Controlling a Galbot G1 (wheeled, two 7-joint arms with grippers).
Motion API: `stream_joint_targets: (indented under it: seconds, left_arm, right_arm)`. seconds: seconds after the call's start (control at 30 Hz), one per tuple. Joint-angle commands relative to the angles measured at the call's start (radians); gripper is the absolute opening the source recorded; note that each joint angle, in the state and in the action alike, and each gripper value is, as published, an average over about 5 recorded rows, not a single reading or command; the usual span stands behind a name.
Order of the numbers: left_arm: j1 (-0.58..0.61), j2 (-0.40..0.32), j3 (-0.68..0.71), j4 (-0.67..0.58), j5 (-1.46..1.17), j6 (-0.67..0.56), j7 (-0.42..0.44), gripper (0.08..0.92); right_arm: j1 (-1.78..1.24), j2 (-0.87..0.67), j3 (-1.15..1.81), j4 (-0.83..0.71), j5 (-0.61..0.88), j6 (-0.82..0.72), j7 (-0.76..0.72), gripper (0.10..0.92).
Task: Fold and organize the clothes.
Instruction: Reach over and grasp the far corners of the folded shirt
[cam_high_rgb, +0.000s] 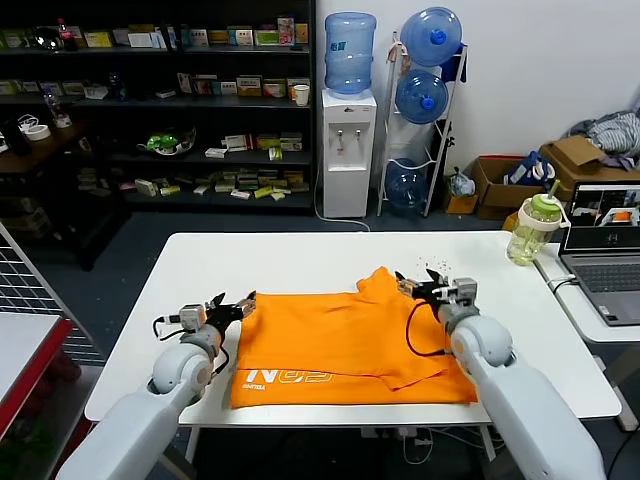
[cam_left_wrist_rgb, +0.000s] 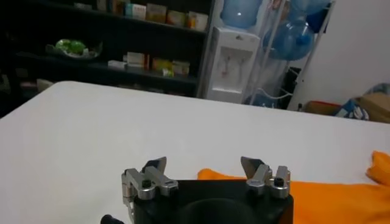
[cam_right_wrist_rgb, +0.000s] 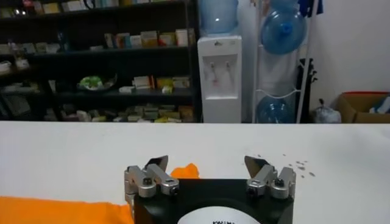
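Observation:
The clothes are one bright orange T-shirt (cam_high_rgb: 340, 340), folded flat on the white table (cam_high_rgb: 300, 255), with white lettering (cam_high_rgb: 285, 377) near its front left edge. A raised fold peaks at its far edge (cam_high_rgb: 378, 277). My left gripper (cam_high_rgb: 236, 309) hovers at the shirt's far left corner, open, nothing between its fingers. My right gripper (cam_high_rgb: 420, 283) hovers at the far right corner beside the raised fold, open and empty too. In the left wrist view orange cloth (cam_left_wrist_rgb: 341, 198) lies just past the open gripper (cam_left_wrist_rgb: 205, 164). The right wrist view shows the fold's tip (cam_right_wrist_rgb: 186, 171) by the open gripper (cam_right_wrist_rgb: 208, 163).
A green-lidded drink bottle (cam_high_rgb: 530, 228) stands at the table's far right corner. An open laptop (cam_high_rgb: 605, 245) sits on a side table to the right. A water dispenser (cam_high_rgb: 347, 150), spare water bottles (cam_high_rgb: 425, 95) and dark shelves (cam_high_rgb: 160, 100) stand behind.

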Motion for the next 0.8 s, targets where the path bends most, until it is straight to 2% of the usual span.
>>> stream_joint_targets:
  seconds: [0.03, 0.43, 0.63, 0.8]
  left_arm:
    - [-0.155, -0.029, 0.073, 0.172, -0.027, 0.068, 0.033, 0.823]
    - [-0.168, -0.038, 0.101, 0.191, -0.024, 0.105, 0.025, 0.823]
    - [-0.17, -0.047, 0.107, 0.199, -0.018, 0.111, 0.016, 0.806]
    - [-0.161, -0.048, 0.11, 0.195, -0.017, 0.11, 0.017, 0.68]
  right_arm:
    - [0.19, 0.116, -0.099, -0.324, -0.045, -0.025, -0.05, 0.823]
    - [0.194, 0.134, -0.097, -0.375, -0.064, -0.04, -0.067, 0.812]
    - [0.19, 0.136, -0.102, -0.372, -0.069, -0.05, -0.073, 0.675]
    - [0.182, 0.132, -0.104, -0.363, -0.067, -0.05, -0.073, 0.528]
